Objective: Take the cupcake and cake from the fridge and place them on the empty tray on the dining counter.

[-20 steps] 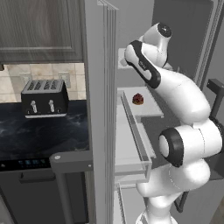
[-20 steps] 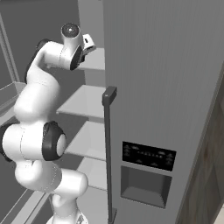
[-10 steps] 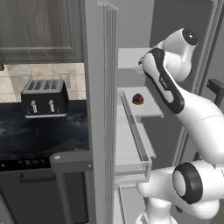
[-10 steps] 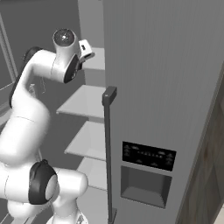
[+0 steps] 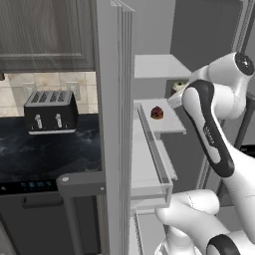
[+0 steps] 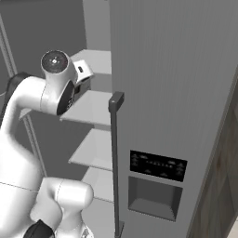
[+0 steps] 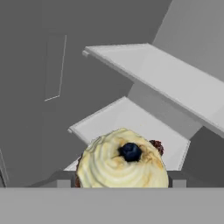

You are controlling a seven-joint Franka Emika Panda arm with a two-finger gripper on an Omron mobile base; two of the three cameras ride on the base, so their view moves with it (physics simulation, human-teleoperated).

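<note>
Inside the open fridge [image 6: 158, 93], we list: cake [image 5: 157, 112] on a white middle shelf [image 5: 164, 122]; cupcake [image 7: 123, 164] clamped between our gripper [image 7: 118, 181] tips, clear of the shelves; toaster [image 5: 51, 112] on the black worktop [image 5: 45, 154] outside the door.

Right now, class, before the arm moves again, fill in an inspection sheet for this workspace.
Surface: white shelf inside the open fridge.
Job's things: cupcake raised clear of the shelf, between the fingertips; cake sitting on the shelf.
Clutter: nothing seen.
Grippers: gripper inside the fridge, apparently closed on the cupcake.
Cables: nothing seen.
Surroundings: toaster on black worktop, wood-grain cabinets above, dispenser panel on the closed fridge door.
</note>
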